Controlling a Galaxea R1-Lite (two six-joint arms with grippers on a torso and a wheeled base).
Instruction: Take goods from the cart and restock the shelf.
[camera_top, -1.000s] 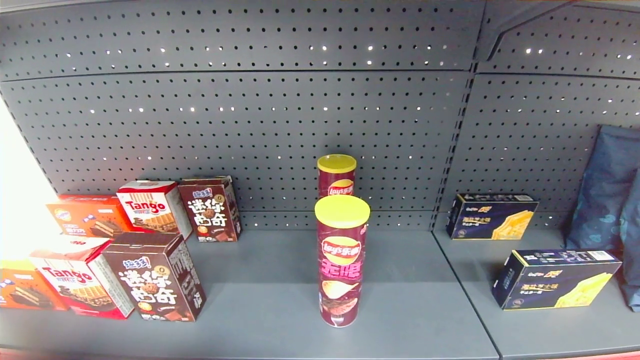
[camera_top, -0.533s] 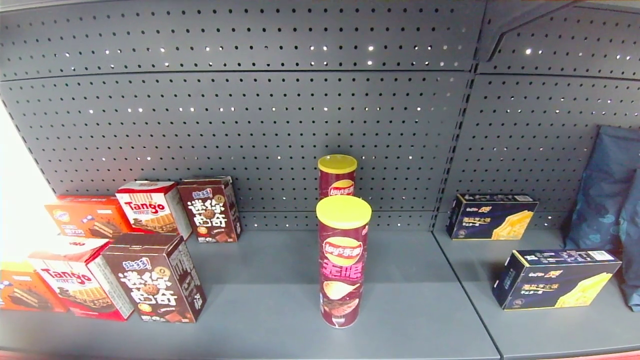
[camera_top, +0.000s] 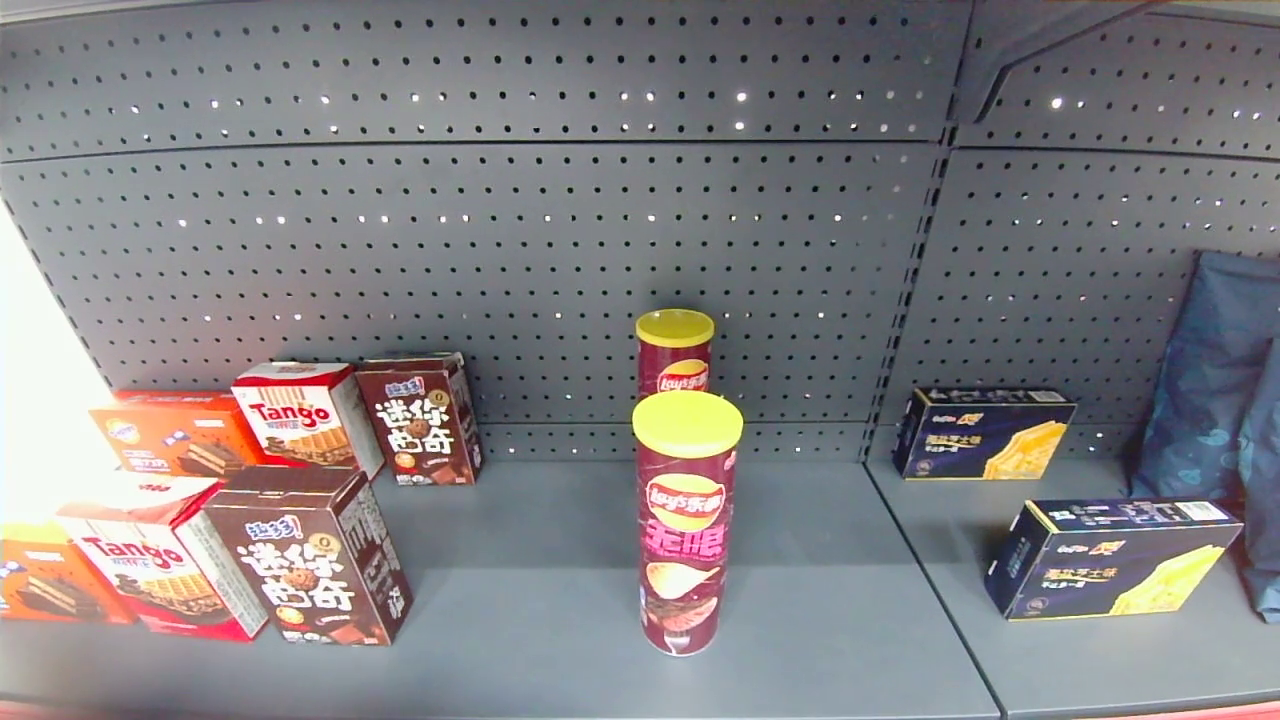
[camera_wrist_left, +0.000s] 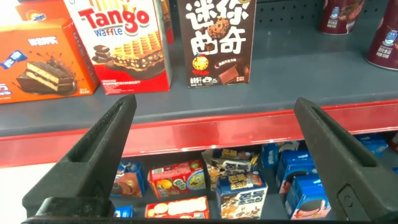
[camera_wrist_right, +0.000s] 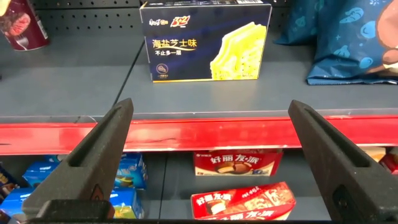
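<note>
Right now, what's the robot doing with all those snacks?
It isn't holding anything. Its left gripper and right gripper are both open and empty, in front of the shelf. On the shelf the front can of chips stands with the back can right behind it. Snack boxes sit on the left and blue boxes on the right.

Left hand (camera_wrist_left: 214, 102) and right hand (camera_wrist_right: 211, 104), jaws apart.
</note>
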